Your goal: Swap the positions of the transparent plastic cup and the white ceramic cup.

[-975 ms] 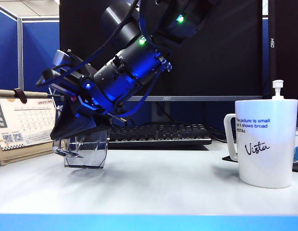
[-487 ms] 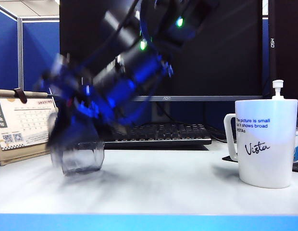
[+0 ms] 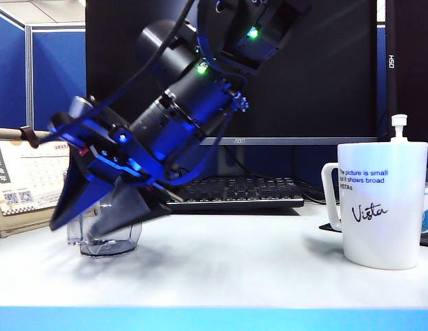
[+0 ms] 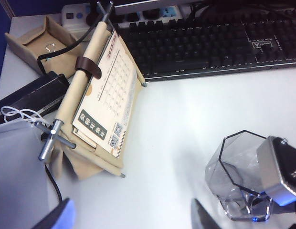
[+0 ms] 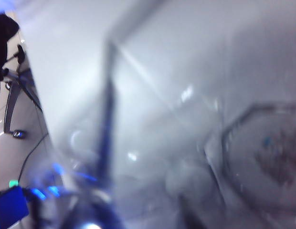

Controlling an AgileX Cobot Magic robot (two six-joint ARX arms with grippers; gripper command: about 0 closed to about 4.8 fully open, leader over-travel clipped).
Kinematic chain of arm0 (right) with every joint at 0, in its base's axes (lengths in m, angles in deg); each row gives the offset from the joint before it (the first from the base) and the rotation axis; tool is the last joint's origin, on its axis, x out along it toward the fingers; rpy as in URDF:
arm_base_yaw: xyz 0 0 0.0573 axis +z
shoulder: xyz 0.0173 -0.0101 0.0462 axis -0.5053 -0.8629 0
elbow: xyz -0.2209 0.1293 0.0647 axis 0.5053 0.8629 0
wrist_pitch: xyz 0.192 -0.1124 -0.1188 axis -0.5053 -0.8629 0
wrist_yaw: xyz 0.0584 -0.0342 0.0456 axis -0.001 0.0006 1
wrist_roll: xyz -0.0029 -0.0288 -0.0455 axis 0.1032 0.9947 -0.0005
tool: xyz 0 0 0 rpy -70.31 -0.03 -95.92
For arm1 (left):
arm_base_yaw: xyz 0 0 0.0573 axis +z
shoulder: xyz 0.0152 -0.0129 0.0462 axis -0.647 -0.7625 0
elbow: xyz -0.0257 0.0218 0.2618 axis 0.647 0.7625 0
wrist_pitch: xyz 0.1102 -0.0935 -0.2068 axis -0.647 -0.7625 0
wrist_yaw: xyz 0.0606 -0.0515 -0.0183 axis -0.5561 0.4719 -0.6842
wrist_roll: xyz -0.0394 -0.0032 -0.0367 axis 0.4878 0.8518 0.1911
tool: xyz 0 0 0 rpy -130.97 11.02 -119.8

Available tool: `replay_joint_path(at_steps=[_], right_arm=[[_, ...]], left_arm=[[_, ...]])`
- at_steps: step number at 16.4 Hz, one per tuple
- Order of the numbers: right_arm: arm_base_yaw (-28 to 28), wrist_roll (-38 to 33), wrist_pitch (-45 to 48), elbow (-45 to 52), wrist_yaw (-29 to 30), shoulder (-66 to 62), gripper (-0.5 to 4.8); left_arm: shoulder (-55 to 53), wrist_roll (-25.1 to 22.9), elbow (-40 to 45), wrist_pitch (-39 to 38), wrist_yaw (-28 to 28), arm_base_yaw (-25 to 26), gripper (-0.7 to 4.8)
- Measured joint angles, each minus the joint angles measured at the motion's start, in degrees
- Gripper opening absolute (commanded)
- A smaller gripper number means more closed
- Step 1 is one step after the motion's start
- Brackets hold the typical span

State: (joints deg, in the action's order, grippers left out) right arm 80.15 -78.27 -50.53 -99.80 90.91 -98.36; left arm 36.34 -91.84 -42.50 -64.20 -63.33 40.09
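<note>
Now right fingers (image 3: 96, 214) straddle the transparent plastic cup (image 3: 107, 238), parted.

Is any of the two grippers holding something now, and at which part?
Nothing is held. The right gripper has its jaws spread around the transparent plastic cup, which stands on the table. The left gripper is open and empty.

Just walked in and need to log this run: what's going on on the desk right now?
The right gripper, reaching across to the left side of the desk, has its fingers spread around the transparent plastic cup, which stands upright on the white table near the desk calendar. The white ceramic cup sits untouched on the right. The left gripper hangs open above the table, holding nothing.
</note>
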Motion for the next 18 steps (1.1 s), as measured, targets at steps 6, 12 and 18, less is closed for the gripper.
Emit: replay_joint_path(at_steps=[6, 12, 18], right_arm=[[0.0, 0.2, -3.4, -0.1, 0.0, 0.0, 2.45], [0.0, 0.2, -1.6, -0.2, -0.3, 0.3, 2.45], [-1.3, 0.5, -2.9, -0.1, -0.4, 1.7, 2.45]], left_arm=[[0.1, 0.0, 0.0, 0.0, 0.0, 0.0, 3.19], [0.3, 0.0, 0.0, 0.0, 0.0, 0.0, 3.19], [0.3, -0.2, 0.0, 0.5, 0.0, 0.0, 3.19]])
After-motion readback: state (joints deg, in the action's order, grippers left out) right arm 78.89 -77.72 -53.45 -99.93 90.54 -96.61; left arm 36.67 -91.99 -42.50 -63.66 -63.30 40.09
